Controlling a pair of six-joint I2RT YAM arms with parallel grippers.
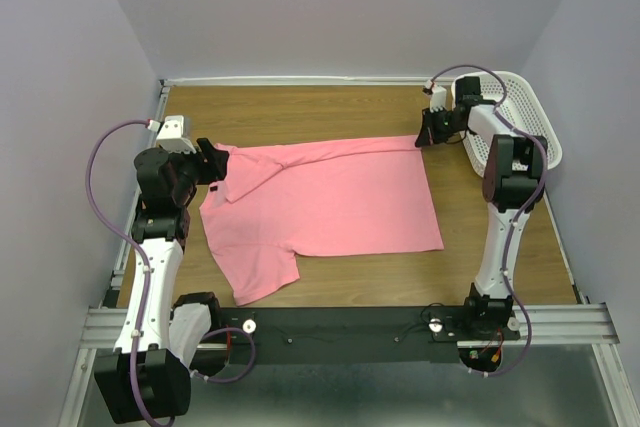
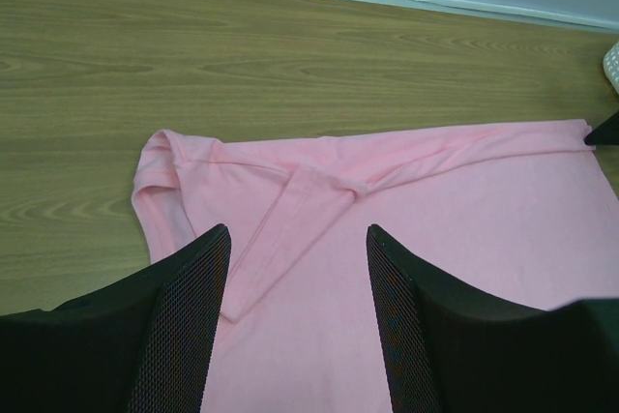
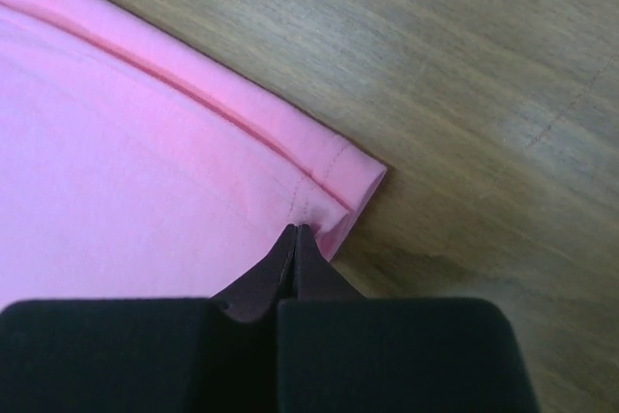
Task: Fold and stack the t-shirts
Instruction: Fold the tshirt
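One salmon-pink t-shirt (image 1: 330, 202) lies flat on the wooden table, neck end to the left and hem to the right. Its far edge is folded over in a narrow strip, and the far sleeve (image 2: 290, 229) lies folded onto the body. My left gripper (image 1: 222, 169) hovers over the shirt's far left shoulder; in the left wrist view its jaws (image 2: 298, 234) stand wide open and empty above the cloth (image 2: 435, 210). My right gripper (image 1: 422, 139) is shut on the shirt's far right hem corner (image 3: 338, 176), its tips (image 3: 298, 231) pinching puckered cloth low at the table.
A white perforated basket (image 1: 515, 112) stands at the far right, just behind the right arm; its edge shows in the left wrist view (image 2: 611, 65). Walls enclose the table (image 1: 300, 107) on the left, back and right. The black rail (image 1: 350, 322) runs along the near edge.
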